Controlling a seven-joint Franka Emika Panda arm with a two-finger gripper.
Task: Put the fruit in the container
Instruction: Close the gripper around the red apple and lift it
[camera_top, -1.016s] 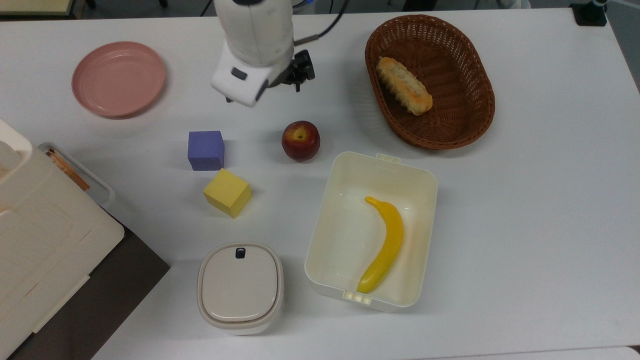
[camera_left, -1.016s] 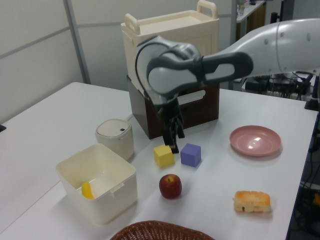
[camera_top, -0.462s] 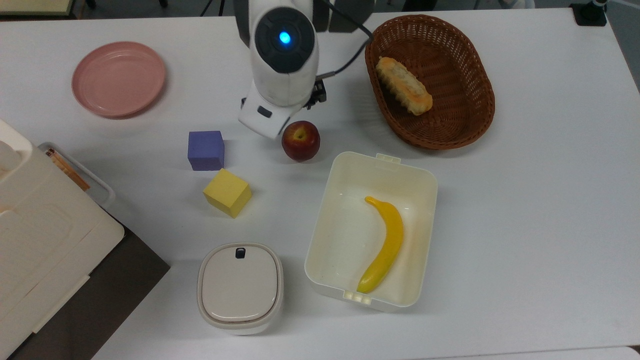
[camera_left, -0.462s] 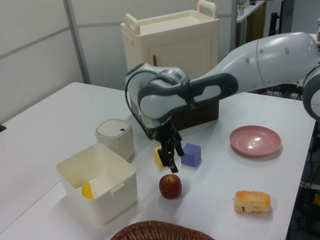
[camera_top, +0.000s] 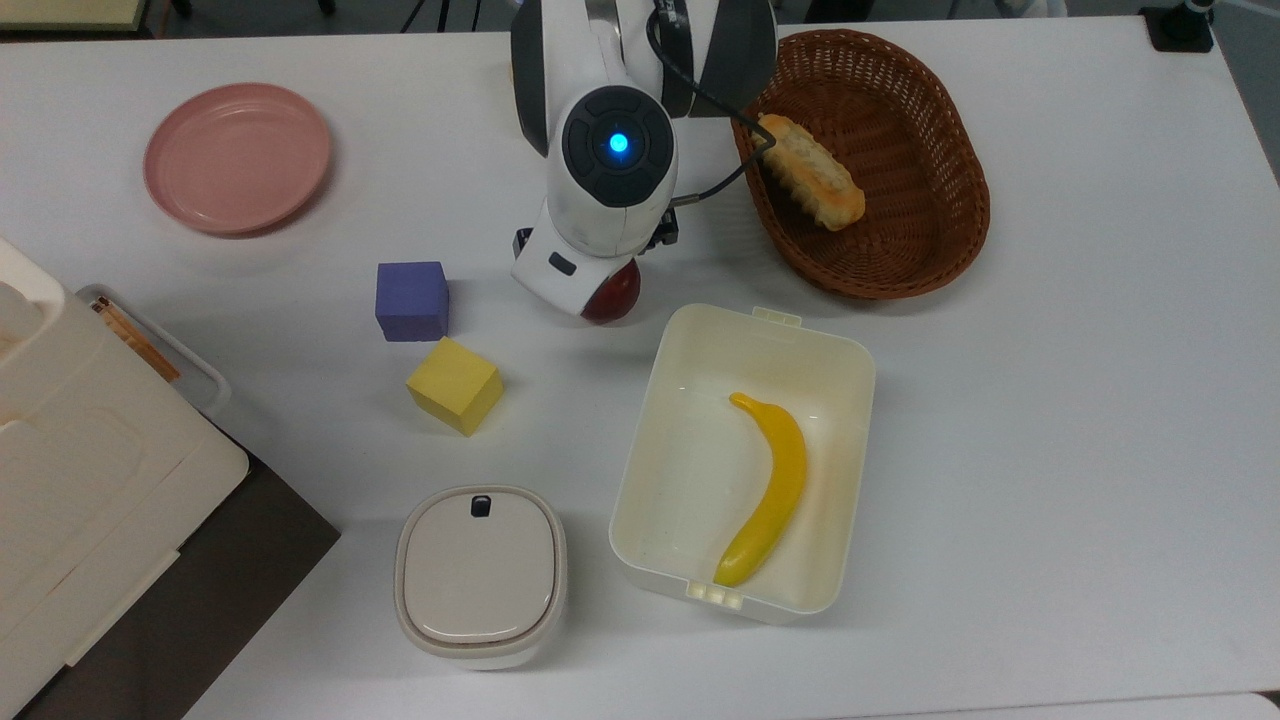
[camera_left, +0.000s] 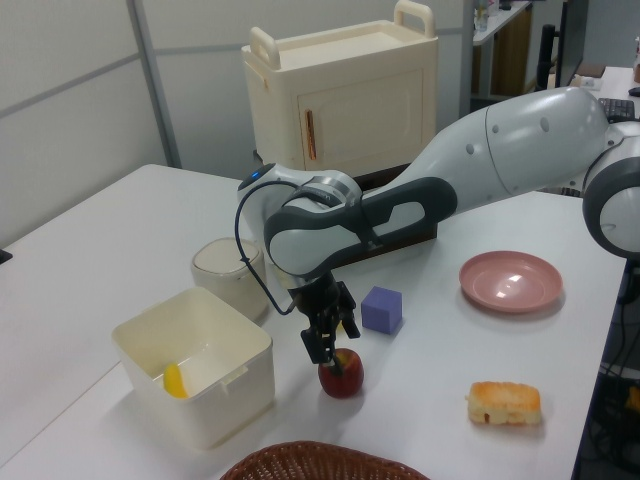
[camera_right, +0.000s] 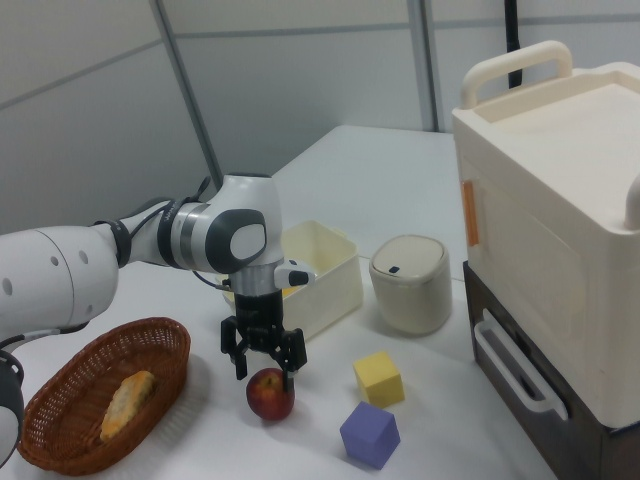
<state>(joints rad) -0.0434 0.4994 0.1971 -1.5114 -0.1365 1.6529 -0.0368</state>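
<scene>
Gripper (camera_right: 264, 375) jaws spread wide, just above apple (camera_right: 270, 394), straddling its top; apple on table beside tub (camera_top: 742, 460).

— What does the arm (camera_top: 610, 170) cover in the top view?

— Most of the apple (camera_top: 615, 297); just a red sliver peeks out below the wrist. The basket's (camera_top: 900, 200) rim toward the top view's left is crossed by the arm's cable.

— Anything cut off?

— The cream cabinet (camera_top: 60, 470) runs off the top view's left edge, at the table's (camera_top: 1050, 450) near-left corner. In the left view the basket (camera_left: 320, 463) is sliced by the bottom edge.

— And the tub?

— In the left view its near wall (camera_left: 215, 385) hides most of the banana (camera_left: 174, 381). In the right view the arm (camera_right: 235, 245) stands before the tub (camera_right: 320, 265), and the lower drawer (camera_right: 520, 380) runs off the bottom.
</scene>
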